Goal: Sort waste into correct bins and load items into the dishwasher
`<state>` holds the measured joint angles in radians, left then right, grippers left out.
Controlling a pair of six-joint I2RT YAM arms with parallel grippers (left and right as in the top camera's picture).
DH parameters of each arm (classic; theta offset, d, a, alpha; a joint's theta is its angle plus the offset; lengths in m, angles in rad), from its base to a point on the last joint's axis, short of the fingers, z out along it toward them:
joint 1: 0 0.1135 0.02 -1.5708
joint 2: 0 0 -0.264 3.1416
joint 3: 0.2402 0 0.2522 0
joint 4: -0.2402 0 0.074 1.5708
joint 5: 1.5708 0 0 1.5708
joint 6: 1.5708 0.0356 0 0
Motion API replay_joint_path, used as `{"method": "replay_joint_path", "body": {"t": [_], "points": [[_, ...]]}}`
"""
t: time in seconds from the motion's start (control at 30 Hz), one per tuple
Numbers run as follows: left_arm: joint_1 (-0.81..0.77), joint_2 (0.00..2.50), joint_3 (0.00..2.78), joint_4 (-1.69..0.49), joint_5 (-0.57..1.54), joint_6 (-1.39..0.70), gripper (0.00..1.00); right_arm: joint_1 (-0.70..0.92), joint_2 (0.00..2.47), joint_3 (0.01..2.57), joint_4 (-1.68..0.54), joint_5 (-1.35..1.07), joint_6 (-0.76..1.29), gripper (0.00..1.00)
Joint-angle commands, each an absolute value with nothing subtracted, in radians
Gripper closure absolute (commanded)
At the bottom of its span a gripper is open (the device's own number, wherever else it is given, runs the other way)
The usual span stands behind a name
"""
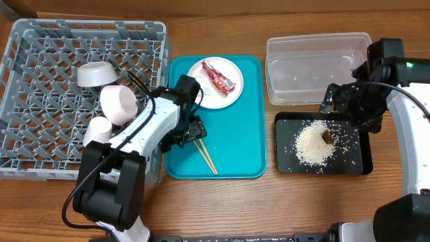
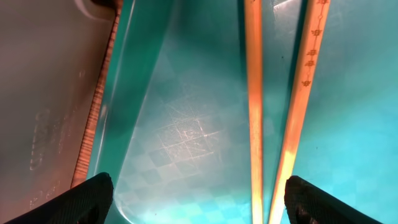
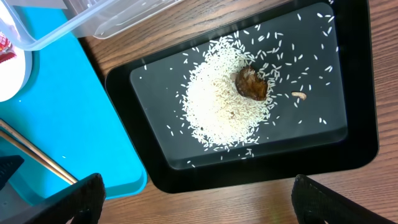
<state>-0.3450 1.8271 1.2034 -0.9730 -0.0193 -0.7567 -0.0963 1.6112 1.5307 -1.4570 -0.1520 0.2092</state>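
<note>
A pair of wooden chopsticks (image 1: 205,156) lies on the teal tray (image 1: 248,134). My left gripper (image 1: 190,132) is open low over them; in the left wrist view the chopsticks (image 2: 254,112) lie between the fingers (image 2: 199,202), near the right one. A white plate (image 1: 225,97) holds a red foil wrapper (image 1: 219,78). The dish rack (image 1: 40,54) holds a white bowl (image 1: 94,74), a pink bowl (image 1: 119,104) and a white cup (image 1: 99,131). My right gripper (image 1: 349,107) hangs open and empty (image 3: 196,199) above the black tray (image 1: 356,158), which holds rice (image 3: 217,106) and a brown lump (image 3: 250,84). The paper wad is on the white plate.
The clear tub (image 1: 316,59) stands behind the black tray, right of the teal tray. The left arm reaches across the rack's right wall. Bare wooden table shows in front of the trays (image 1: 269,202).
</note>
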Motion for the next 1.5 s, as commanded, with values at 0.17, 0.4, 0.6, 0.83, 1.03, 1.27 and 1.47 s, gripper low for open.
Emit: {"method": "replay_joint_path", "body": {"t": [0.17,0.4,0.6,0.83,1.03,1.27,1.47], "points": [[-0.342,1.806,1.172,-0.96,-0.033,-0.771,0.12,-0.094,1.579,1.559,-1.454,-0.147,0.205,0.02],[-0.366,1.806,1.106,-0.892,-0.033,-0.758,0.1,-0.094,1.579,1.559,-1.455,-0.147,0.205,0.02],[-0.39,1.806,1.069,-0.834,-0.033,-0.741,0.08,-0.094,1.579,1.559,-1.455,-0.147,0.205,0.02],[-0.402,1.806,1.067,-0.833,-0.033,-0.74,0.43,-0.094,1.579,1.559,-1.455,-0.147,0.205,0.02],[-0.402,1.806,1.067,-0.833,-0.032,-0.741,0.83,-0.094,1.579,1.559,-1.456,-0.147,0.205,0.02],[-0.402,1.806,1.068,-0.834,-0.033,-0.74,0.96,-0.094,1.579,1.559,-1.458,-0.147,0.205,0.03],[-0.398,1.803,1.113,-0.875,-0.035,-0.731,0.96,-0.094,1.579,1.559,-1.465,-0.147,0.205,0.02]]}}
